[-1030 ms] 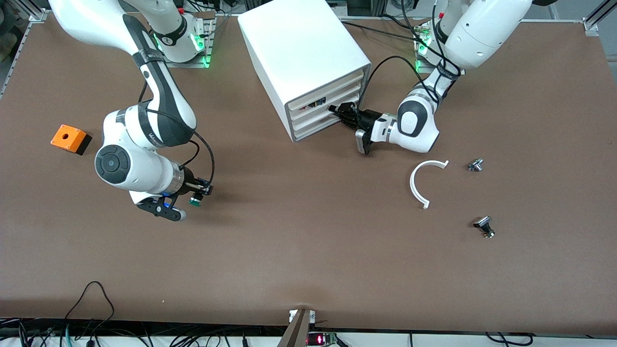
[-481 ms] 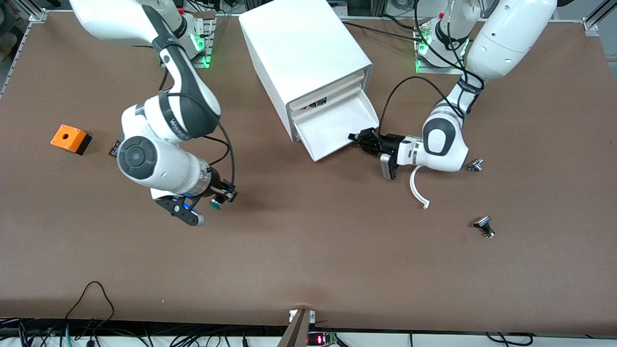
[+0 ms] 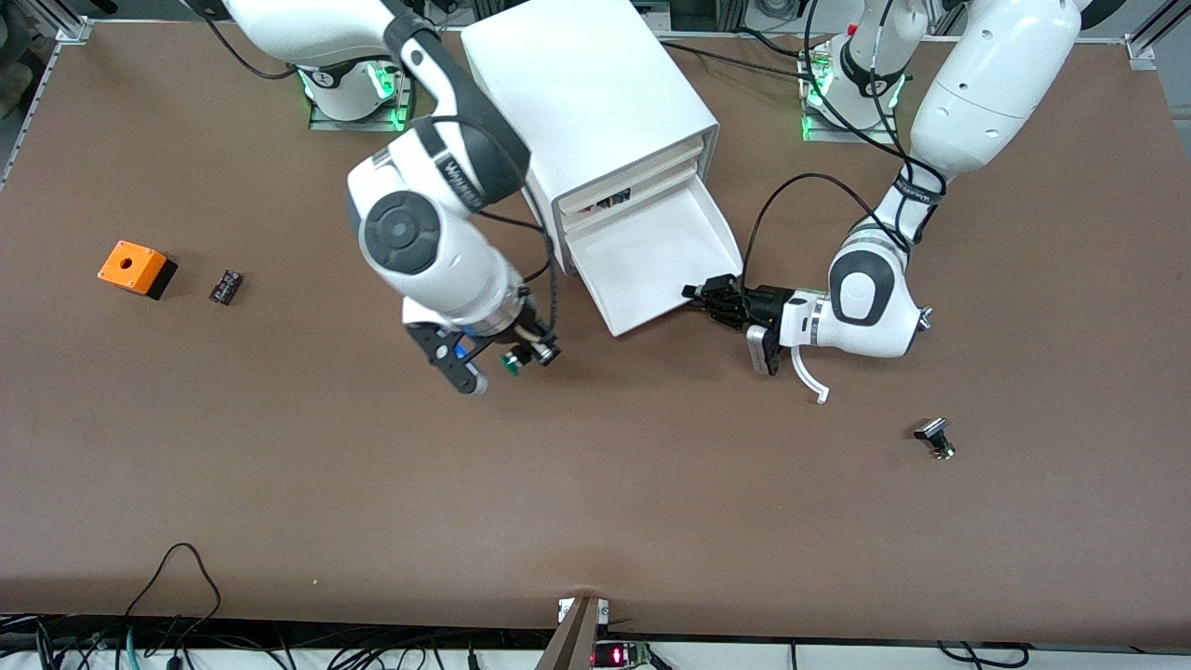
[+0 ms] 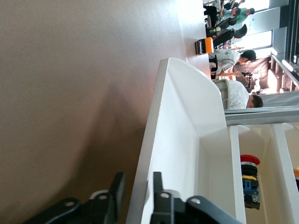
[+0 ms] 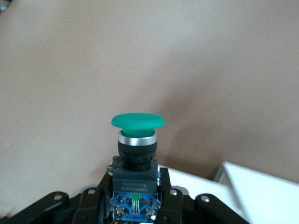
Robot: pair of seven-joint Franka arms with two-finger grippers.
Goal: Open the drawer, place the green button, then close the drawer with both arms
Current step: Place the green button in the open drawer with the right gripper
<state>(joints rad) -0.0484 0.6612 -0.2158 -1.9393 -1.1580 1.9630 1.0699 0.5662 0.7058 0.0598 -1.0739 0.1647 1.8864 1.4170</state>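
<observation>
1. Drawer point(image 3: 656, 256) stands pulled out of cabinet point(image 3: 595, 102); left gripper point(image 3: 712, 296) at its front lip, fingers straddling the wall, parted, not clamping.
2. Right gripper point(image 3: 521, 358) clamps button point(image 5: 137, 140), over table point(image 3: 595, 484) beside drawer.
3. Risk: button clips drawer rim or slips on tilt; left gripper blocks the drop path.

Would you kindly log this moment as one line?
drawer: open | left gripper: at front lip | right gripper: holds button over table
</observation>
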